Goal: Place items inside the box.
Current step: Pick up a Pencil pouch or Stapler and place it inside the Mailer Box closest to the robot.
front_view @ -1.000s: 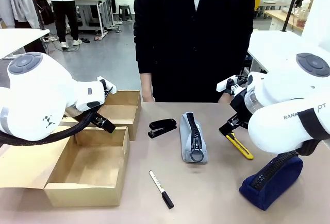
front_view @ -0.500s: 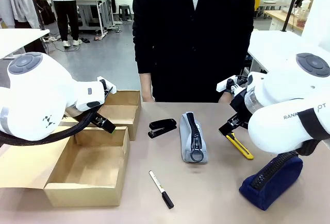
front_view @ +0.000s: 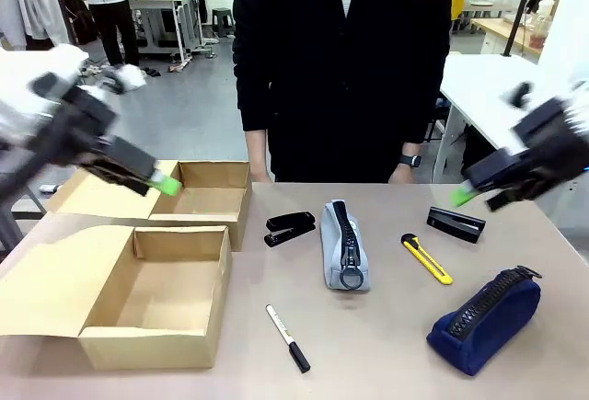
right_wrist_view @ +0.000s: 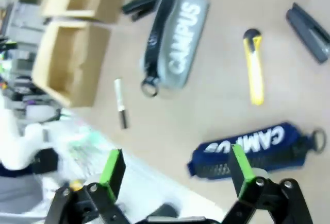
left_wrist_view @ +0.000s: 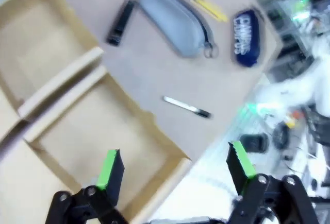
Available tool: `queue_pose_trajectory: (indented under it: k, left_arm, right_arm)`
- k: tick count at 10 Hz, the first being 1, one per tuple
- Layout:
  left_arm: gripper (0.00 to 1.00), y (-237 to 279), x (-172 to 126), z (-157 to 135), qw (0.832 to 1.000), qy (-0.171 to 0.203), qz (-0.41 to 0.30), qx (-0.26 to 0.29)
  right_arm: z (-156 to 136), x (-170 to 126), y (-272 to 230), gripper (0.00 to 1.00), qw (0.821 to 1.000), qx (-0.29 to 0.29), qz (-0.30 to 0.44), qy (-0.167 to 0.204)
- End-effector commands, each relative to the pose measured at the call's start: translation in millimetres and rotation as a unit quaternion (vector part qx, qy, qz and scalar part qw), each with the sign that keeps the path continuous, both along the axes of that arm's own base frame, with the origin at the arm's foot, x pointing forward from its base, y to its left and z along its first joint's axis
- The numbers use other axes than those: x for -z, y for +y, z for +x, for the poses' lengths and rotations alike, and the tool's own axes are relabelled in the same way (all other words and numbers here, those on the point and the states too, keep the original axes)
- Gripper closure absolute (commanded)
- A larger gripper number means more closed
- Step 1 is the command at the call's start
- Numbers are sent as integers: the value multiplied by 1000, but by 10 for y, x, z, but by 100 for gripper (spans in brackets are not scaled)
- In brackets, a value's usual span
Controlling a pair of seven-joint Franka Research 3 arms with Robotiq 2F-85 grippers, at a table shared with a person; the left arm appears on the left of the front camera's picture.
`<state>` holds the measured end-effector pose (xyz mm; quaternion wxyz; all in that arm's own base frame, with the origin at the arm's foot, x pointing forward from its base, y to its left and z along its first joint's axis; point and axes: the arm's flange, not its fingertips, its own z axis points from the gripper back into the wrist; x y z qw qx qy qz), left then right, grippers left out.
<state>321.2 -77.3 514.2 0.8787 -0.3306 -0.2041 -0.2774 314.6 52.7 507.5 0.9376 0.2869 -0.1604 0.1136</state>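
The box (front_view: 161,299) stands open at the front left, its wide flap folded out to the left, with nothing showing inside. On the table lie a black stapler (front_view: 290,228), a grey pencil case (front_view: 345,244), a yellow utility knife (front_view: 426,258), a white marker (front_view: 287,337) and a navy pouch (front_view: 485,320). My left gripper (front_view: 166,183) hangs blurred above the far left, and in its wrist view it is open (left_wrist_view: 175,167) over the box (left_wrist_view: 103,136). My right gripper (front_view: 463,196) is blurred at the far right and open (right_wrist_view: 176,166), high above the pouch (right_wrist_view: 252,149) and knife (right_wrist_view: 253,67).
A smaller cardboard box (front_view: 207,200) stands open behind the big one. A second dark stapler (front_view: 456,223) lies at the far right. A person in a dark top stands at the far edge, one hand (front_view: 403,176) resting near the table.
Both arms have swung up and outward, and are motion-blurred. That uncovered the second dark stapler at the right. The items have not moved.
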Motion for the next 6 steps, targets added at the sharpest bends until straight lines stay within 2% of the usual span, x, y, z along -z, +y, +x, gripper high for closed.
queue_pose_trajectory:
  k: [1,2,3,4,5,6]
  left_arm:
    - [0,951,127,122,989,90,-117,-13]
    - [0,1522,210,88,972,100,-200,-67]
    - [0,2012,328,18,948,105,-276,-120]
    - [0,2629,586,-155,889,97,-403,-194]
    - [0,2869,792,-300,843,88,-476,-233]
    - [0,2820,977,-453,802,76,-525,-273]
  right_arm:
    - [-437,-7,-911,0,983,121,140,-4]
    - [-697,94,-1416,0,964,157,209,-37]
    - [-911,215,-1847,0,940,205,265,-70]
    - [-1177,450,-2382,0,901,286,314,-93]
    - [-1309,643,-2617,0,886,323,316,-106]
    - [-1395,865,-2806,0,871,355,328,-93]
